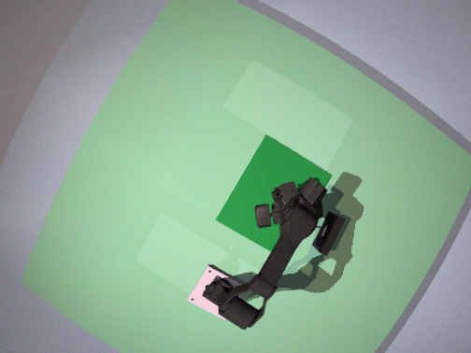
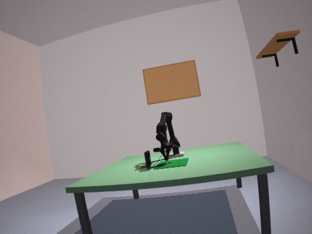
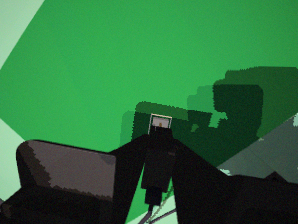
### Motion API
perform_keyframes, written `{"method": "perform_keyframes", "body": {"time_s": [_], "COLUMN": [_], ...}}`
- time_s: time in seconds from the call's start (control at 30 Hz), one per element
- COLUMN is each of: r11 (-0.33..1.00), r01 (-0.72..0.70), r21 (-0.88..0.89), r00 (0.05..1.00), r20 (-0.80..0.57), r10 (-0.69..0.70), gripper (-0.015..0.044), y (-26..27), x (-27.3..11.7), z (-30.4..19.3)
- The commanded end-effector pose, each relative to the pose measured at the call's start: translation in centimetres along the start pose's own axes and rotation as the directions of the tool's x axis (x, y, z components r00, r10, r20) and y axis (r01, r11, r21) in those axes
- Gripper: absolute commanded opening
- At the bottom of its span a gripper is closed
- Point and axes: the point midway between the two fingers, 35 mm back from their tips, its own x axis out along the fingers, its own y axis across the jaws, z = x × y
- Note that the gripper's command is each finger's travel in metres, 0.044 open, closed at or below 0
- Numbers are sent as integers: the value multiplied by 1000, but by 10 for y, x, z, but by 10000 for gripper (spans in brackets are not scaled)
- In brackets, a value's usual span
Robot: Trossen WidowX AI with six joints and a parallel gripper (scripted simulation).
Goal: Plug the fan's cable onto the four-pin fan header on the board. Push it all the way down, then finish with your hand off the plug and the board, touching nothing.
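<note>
The green board (image 1: 243, 205) (image 2: 183, 161) (image 3: 90, 60) lies flat on the table. The four-pin fan header (image 3: 160, 121) shows as a small pale-rimmed box in the wrist view. My gripper (image 3: 159, 141) (image 2: 167, 158) is shut on the black plug (image 3: 158, 167), low over the board. The plug's front end overlaps the near part of the header in the wrist view; whether it touches or sits in it cannot be told. The cable (image 3: 151, 212) trails from the plug's rear. The fan (image 1: 331, 233) (image 2: 147, 159) stands upright beside the board as a dark block.
The arm's pink base plate (image 1: 198, 294) (image 2: 181, 153) lies beyond one side of the board. The fan stands close to the arm. Paler rectangles (image 1: 290, 103) mark the green table top (image 1: 140, 140) (image 2: 223, 161). Arm shadows darken the board around the header.
</note>
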Motion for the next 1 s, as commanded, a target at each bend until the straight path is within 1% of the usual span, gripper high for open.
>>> {"method": "perform_keyframes", "body": {"time_s": [0.0, 0.97], "r11": [1000, 1000], "r01": [3, 3], "r21": [5, -3], "r00": [1000, 1000], "r20": [-1, -1], "r10": [-3, -3], "gripper": [0, 0], "y": [-1, -1], "x": [2, 10], "z": [0, 0]}}
